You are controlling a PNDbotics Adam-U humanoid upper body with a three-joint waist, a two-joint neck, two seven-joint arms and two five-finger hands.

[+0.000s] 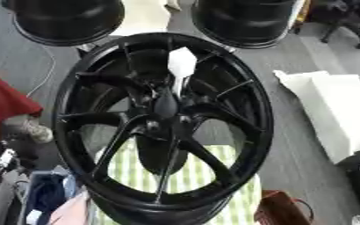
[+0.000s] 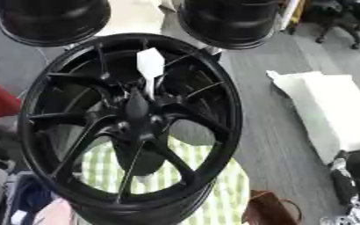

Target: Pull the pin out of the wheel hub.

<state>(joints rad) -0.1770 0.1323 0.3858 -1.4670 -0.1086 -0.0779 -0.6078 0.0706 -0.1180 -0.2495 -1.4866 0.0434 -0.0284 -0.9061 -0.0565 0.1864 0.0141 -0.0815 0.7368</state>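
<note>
Fingers of the right hand showed at the right edge of the right eye view — their state couldn't be told — while the white pin (image 1: 181,66) stood in the wheel hub (image 1: 166,115), long axis pointing up-and-away.

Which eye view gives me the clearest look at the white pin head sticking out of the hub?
The left eye view: the white pin stands out whole above the wheel hub, near the picture's middle. The right eye view shows the same pin, equally unblocked, only shifted left. The right robot hand shows at the right edge of the right eye view.
</note>
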